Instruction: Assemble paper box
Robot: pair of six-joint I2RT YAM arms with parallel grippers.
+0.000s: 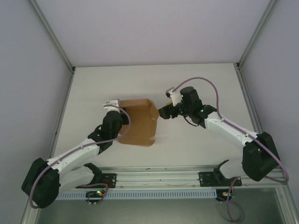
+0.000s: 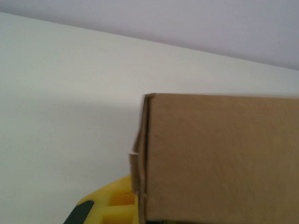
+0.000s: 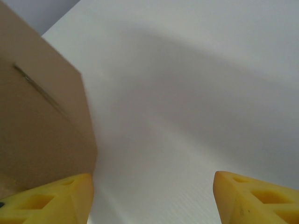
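**Left end effector** [image 1: 117, 111]: at the left edge of the paper box, on its nearer-left side. The left wrist view shows one yellow finger [image 2: 110, 205] just beside the box's corner seam, with the other hidden by cardboard. It is clamped on the wall.

**Paper box** [image 1: 136, 122]: brown cardboard, part-folded, held up above mid-table by the left end effector, between the two end effectors. Its long axis appears to run near to far. A wall or flap stands raised along its right edge.

**Right end effector** [image 1: 164, 112]: just right of the box, level with its far-right corner. The jaws are spread wide with nothing between them. In the right wrist view one fingertip [image 3: 46, 198] sits against or just beside the box wall, and the other is well clear over bare table.

**Governing relation (judgement)**: the box lies to the left of the right end effector, and that raised right wall is the part nearest it. A short leftward reach should meet it, with the left side serving as brace.

**Table** [image 1: 196, 84]: white, extending bare beyond the box to the far wall.
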